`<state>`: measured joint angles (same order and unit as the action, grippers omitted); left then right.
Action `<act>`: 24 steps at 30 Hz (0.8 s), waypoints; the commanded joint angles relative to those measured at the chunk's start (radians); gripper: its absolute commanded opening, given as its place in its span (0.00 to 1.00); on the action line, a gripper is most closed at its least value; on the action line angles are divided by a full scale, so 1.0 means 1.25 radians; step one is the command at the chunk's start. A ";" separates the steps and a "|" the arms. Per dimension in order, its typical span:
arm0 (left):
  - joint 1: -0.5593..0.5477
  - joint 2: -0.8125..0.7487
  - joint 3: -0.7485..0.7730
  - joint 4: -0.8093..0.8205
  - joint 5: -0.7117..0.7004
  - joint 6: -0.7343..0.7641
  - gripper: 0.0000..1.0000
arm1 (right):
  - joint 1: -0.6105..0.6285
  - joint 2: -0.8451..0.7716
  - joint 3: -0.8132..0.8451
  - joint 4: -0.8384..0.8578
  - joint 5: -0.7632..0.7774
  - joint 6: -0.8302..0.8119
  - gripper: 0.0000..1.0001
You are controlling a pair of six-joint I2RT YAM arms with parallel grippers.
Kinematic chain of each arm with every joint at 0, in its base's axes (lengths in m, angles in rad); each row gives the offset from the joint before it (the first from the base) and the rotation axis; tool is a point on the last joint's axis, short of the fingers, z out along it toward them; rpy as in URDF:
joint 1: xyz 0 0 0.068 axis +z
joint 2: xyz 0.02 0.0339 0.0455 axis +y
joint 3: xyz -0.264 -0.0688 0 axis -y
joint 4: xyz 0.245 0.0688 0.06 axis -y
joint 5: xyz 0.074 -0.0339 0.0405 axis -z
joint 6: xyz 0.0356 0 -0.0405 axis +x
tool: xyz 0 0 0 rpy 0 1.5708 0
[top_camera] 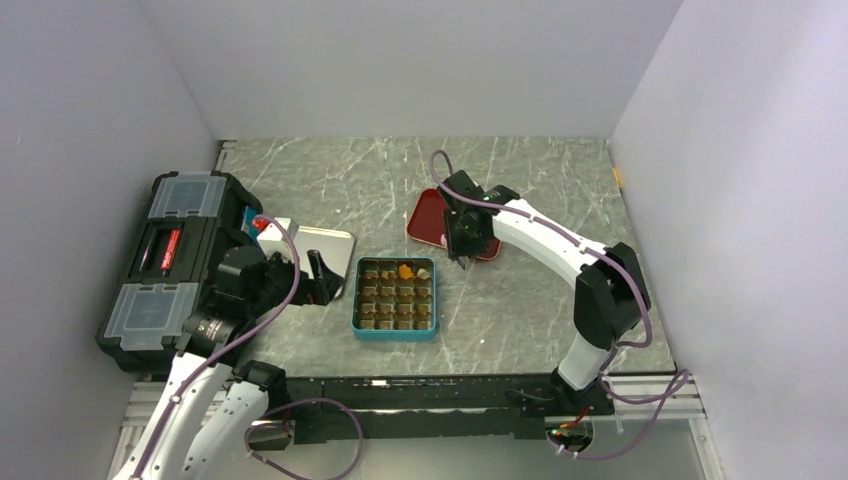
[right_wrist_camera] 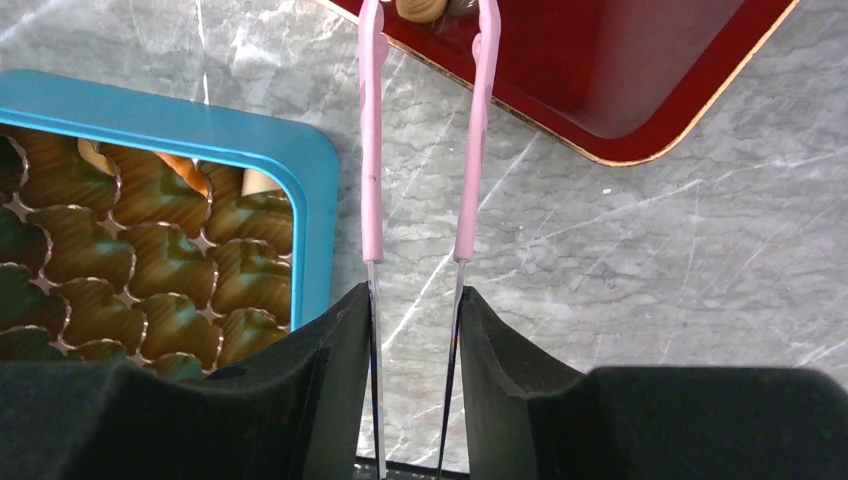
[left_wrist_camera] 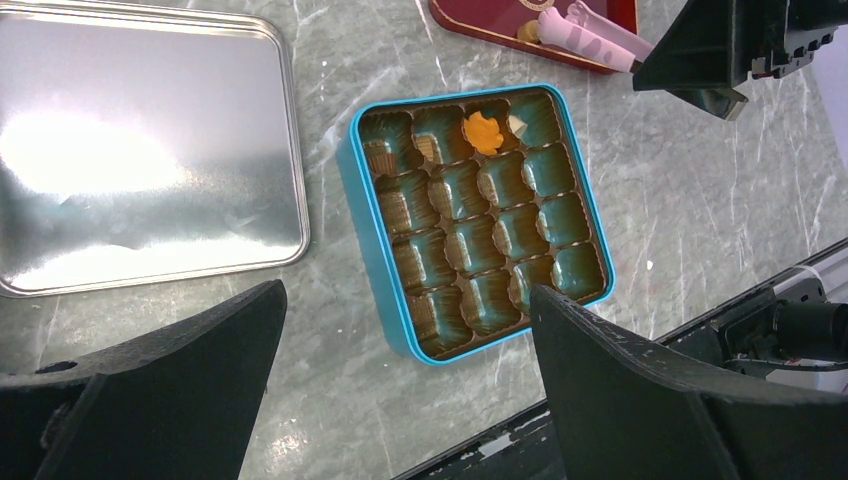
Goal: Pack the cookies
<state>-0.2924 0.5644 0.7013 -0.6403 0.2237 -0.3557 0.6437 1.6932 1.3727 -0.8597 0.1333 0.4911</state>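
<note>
- We see the right gripper [right_wrist_camera: 413, 300] clenched on the pink tongs [right_wrist_camera: 372, 150], with 1 finger pressed against each metal shank.
- The tongs reach to the red tray [right_wrist_camera: 620, 90]. Their 2 tips stand on either side of a brown cookie [right_wrist_camera: 420, 8] at the tray's near edge. The frame cuts the tips off, so we cannot tell whether they pinch it.
- The left gripper [top_camera: 322, 278] hangs released, jaws wide apart, just beside the left side of the teal tin [left_wrist_camera: 345, 160].
- The tin sits open on the grey marbled table [left_wrist_camera: 700, 220], showing a 4 by 4 grid of brown compartments.
- In the tin's far row, 1 orange flower-shaped cookie [left_wrist_camera: 483, 131] lies in the 3rd compartment from the left.
- A pale cream cookie [left_wrist_camera: 517, 124] lies in the corner compartment next to it.
- Small tan pieces [left_wrist_camera: 378, 157] show in the other 2 compartments of that row.
- The silver lid [left_wrist_camera: 150, 150] lies flat to the left of the tin, apart from it.
- A black toolbox [top_camera: 170, 260] stands at the table's left edge.
</note>
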 commanded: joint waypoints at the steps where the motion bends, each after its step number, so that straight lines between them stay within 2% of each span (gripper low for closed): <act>1: -0.002 -0.004 0.021 0.024 0.017 0.012 0.99 | -0.008 0.011 0.039 0.023 -0.020 0.034 0.38; 24: -0.001 -0.017 0.021 0.025 0.027 0.015 0.99 | -0.025 0.082 0.084 0.043 -0.045 0.096 0.37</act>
<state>-0.2924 0.5522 0.7013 -0.6403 0.2390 -0.3531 0.6167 1.7779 1.4284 -0.8261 0.0856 0.5873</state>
